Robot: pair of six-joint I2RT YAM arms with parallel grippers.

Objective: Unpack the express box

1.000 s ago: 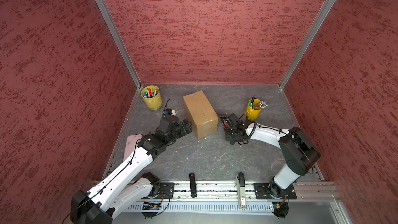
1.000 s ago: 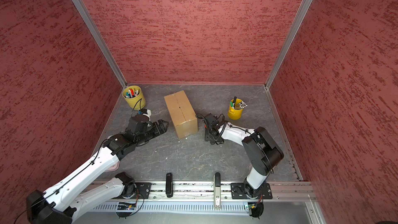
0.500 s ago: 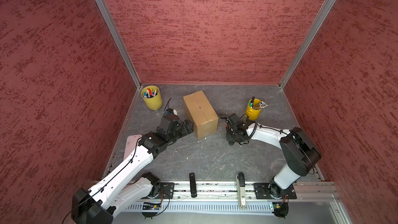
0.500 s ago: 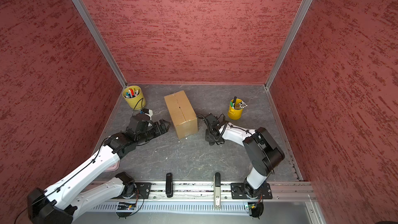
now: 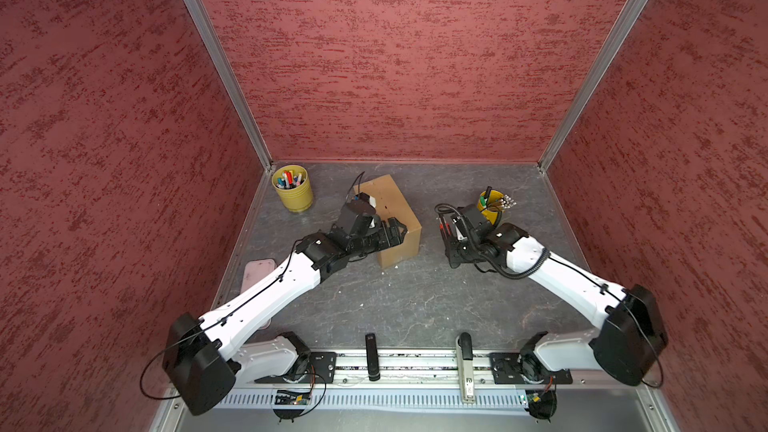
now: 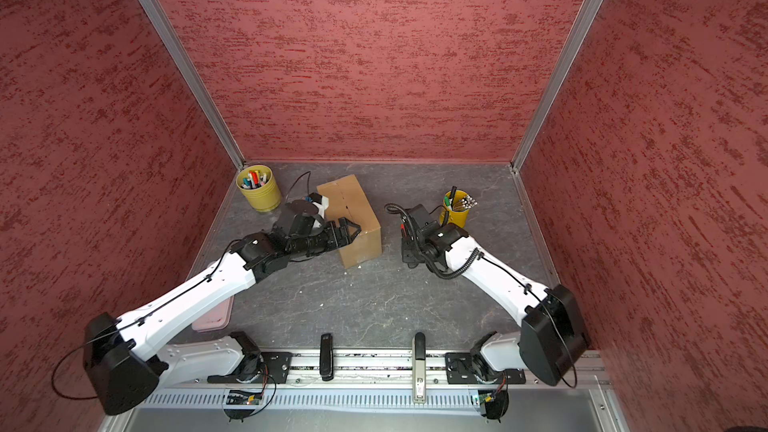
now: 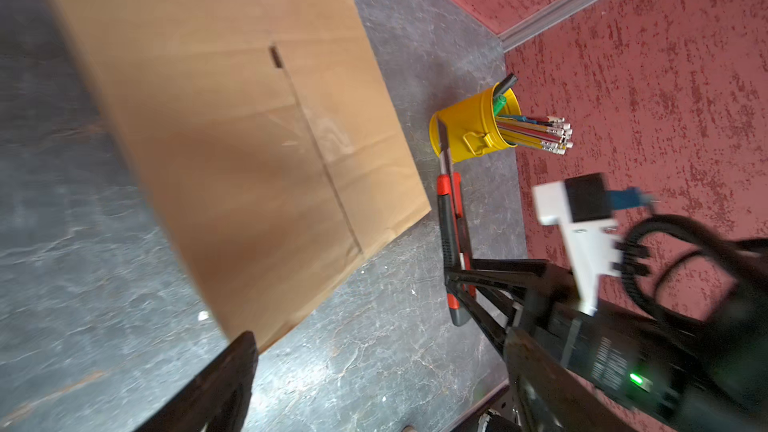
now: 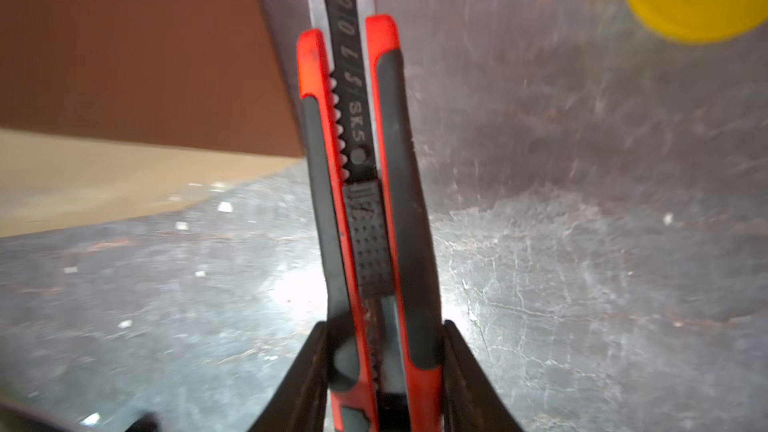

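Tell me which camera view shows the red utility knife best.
The right wrist view: the utility knife fills it, slider and blade clear. The left wrist view shows it smaller, side-on; in both top views it is only a red sliver.

The left arm [image 5: 266, 297] and right arm [image 5: 569, 280] wear white shells with black joints. Thin black cables trail along both; a coiled cord [image 5: 536, 268] hugs the right.

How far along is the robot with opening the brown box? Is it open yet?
Not open yet. Done: the right gripper is shut on the utility knife, blade slid out. In hand: the open left gripper sits at the express box's near end; the knife is beside the box, apart from it. Left: cut the centre seam, lift the flaps, take out whatever is inside.
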